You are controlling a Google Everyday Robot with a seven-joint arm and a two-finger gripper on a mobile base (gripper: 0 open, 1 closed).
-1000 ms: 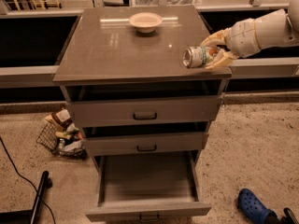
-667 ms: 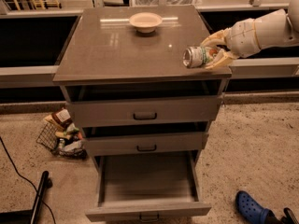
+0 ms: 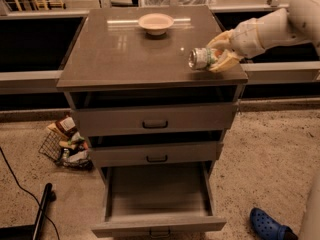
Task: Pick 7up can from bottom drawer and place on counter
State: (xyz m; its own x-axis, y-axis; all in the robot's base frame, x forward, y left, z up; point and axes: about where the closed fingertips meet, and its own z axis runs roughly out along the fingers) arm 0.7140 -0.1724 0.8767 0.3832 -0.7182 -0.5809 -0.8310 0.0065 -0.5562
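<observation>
The 7up can (image 3: pixel 200 58) is silver and green and lies on its side over the right front part of the counter (image 3: pixel 130 49). My gripper (image 3: pixel 219 54) reaches in from the right on a white arm and its pale fingers (image 3: pixel 225 61) are closed around the can. The can looks to be at or just above the counter top. The bottom drawer (image 3: pixel 157 196) is pulled fully out below and its inside shows nothing in it.
A pale bowl (image 3: pixel 156 22) sits at the back middle of the counter. The two upper drawers (image 3: pixel 155 119) are slightly ajar. A wire basket of packets (image 3: pixel 67 144) lies on the floor at left. A blue shoe (image 3: pixel 267 226) is at bottom right, a black cable at bottom left.
</observation>
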